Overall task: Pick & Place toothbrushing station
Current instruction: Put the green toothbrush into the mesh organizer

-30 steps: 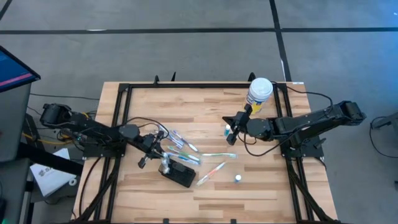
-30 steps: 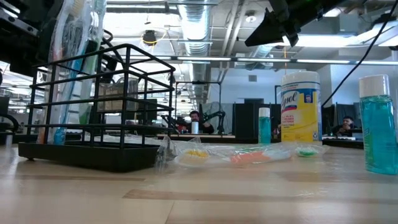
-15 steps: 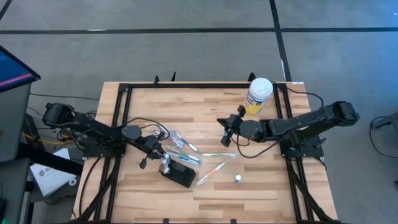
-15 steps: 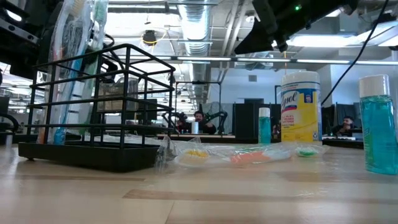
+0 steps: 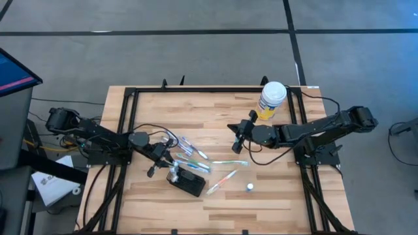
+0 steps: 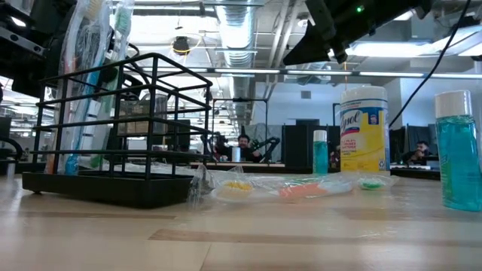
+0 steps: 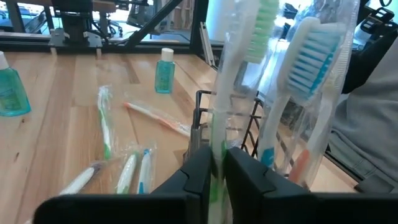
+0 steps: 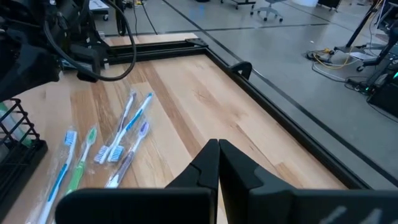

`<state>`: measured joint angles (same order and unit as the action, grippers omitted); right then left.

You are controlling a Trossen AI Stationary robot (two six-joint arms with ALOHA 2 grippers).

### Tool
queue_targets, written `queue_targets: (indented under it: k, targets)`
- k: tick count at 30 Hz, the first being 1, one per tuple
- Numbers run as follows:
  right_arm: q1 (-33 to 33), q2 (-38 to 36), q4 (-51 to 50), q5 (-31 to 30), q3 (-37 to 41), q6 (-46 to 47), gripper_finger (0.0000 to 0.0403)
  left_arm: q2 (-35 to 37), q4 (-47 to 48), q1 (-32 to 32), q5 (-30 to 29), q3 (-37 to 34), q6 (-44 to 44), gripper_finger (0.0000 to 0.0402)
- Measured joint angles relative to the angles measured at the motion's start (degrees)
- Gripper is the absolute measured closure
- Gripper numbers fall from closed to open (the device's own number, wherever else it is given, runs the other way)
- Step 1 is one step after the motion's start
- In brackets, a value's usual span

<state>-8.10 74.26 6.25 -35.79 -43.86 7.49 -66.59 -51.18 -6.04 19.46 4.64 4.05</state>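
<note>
Left jaws: the left gripper (image 7: 216,163) pinches a wrapped green toothbrush (image 7: 231,81), standing upright with its head up; the fingers (image 7: 198,171) are close together, one on each side of the handle.
Left gripper position: at the end of the toothbrushing station (image 5: 186,181) that lies toward the left arm, over the near-left part of the table.
Right jaws: the right gripper (image 8: 217,163) is clenched, fingers pressed together, nothing between them.
Right gripper position: raised above the table right of centre, near the white-lidded canister (image 5: 271,99), pointing toward the left arm.
Station axis: in the high view its long axis runs diagonally, from its upper-left end toward the near edge at lower right.
Station contents: a second wrapped toothbrush with blue bristles (image 7: 311,68) stands upright in it, beside the green one.
Station look: a flat black tray base with a black wire cage (image 6: 124,124) above it, open bars, rounded base corners.
Surface: pale butcher-block table (image 5: 215,124) in a black frame; loose wrapped toothbrushes (image 5: 192,151) lie just beyond the station, others to its right; a small teal bottle (image 6: 455,150) stands near the right front.
Room: grey floor around the table; in the low view, an open workspace with ceiling ducts, lights and monitors, and people seated far behind.
</note>
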Motion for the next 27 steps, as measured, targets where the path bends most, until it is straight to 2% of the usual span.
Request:
queue_targets:
  k: [8, 27]
  targets:
    - [0.0, 0.0, 0.0, 0.0, 0.0, 0.0, 0.0403, 0.0, 0.0, 0.0, 0.0, 0.0, 0.3, 0.0337]
    - [0.0, 0.0, -0.1, 0.0, 0.0, -0.2, 0.0403, 0.0, -0.1, 0.0, -0.1, 0.0, 0.2, 0.0334]
